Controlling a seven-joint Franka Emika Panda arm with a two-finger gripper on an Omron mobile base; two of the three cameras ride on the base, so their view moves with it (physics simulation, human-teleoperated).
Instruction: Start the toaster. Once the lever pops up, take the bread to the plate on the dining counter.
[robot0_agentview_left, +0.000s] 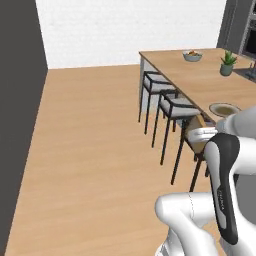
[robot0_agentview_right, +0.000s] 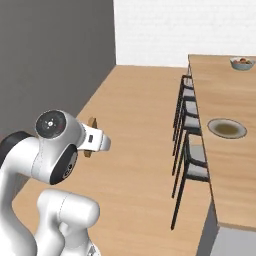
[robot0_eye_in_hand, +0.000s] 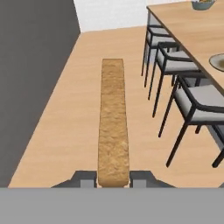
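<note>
In the left base view the claw itself is in plain view to the left of the robot's dark elbow cover; much of the tan bread (robot0_agentview_left: 198, 123) shows above and below the white hand, which grips it. Beyond it the plate (robot0_agentview_left: 224, 109) lies on the dining counter (robot0_agentview_left: 200, 75), partly cut off by the arm, its middle looking brownish but too small to read. Farther along the counter stands a bowl (robot0_agentview_left: 192, 56) with something coloured inside, hard to make out, and a small potted plant (robot0_agentview_left: 227, 64); stools (robot0_agentview_left: 170, 102) line the near edge, and pale wood floor (robot0_agentview_left: 90, 150) runs to a white wall and a dark grey one. In the right base view the hand shows plainly to the right of the big shoulder joint; a sliver of brown crust shows beside the white hand, well apart from the plate (robot0_agentview_right: 227, 128), which sits off to the claw's right on the counter, with the bowl (robot0_agentview_right: 242, 63) farther on and clipped by the frame edge. In the hand view the claw (robot0_eye_in_hand: 113, 179) is clenched on the bread, the slice seen edge-on and upright between the two dark fingertips (robot0_eye_in_hand: 85, 179), over the floor. The stools sit to the right, and the plate's rim is cut off at the right edge.
</note>
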